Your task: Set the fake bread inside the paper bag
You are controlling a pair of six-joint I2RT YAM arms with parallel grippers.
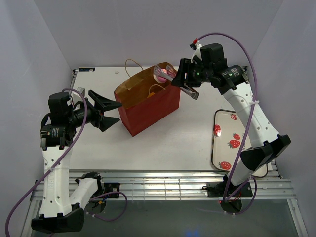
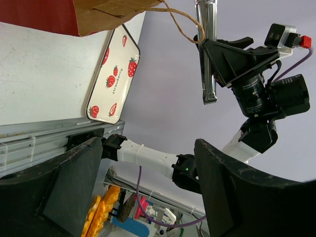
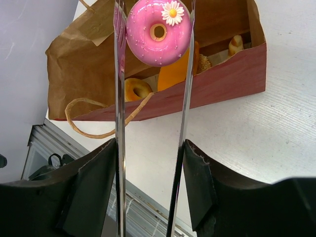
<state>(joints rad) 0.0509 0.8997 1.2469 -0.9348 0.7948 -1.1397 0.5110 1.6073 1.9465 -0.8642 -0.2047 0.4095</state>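
Note:
The red-brown paper bag [image 1: 148, 106] stands open at the table's middle. My right gripper [image 1: 183, 79] is shut on silver tongs [image 3: 120, 98], which pinch the pink-iced doughnut [image 3: 158, 32] between their tips just above the bag's mouth [image 3: 222, 79]. The doughnut also shows in the top view [image 1: 161, 74]. A ring-shaped bread and other baked goods lie inside the bag. My left gripper [image 1: 118, 112] is open and empty, close to the bag's left side; in its own view [image 2: 148, 148] the jaws stand wide apart with nothing between them.
A cream tray with strawberry prints [image 1: 224, 148] lies at the right, near the front edge. The bag's cord handle [image 3: 98, 128] loops up from its rim. A metal rail [image 1: 163, 182] runs along the near edge. White walls enclose the table.

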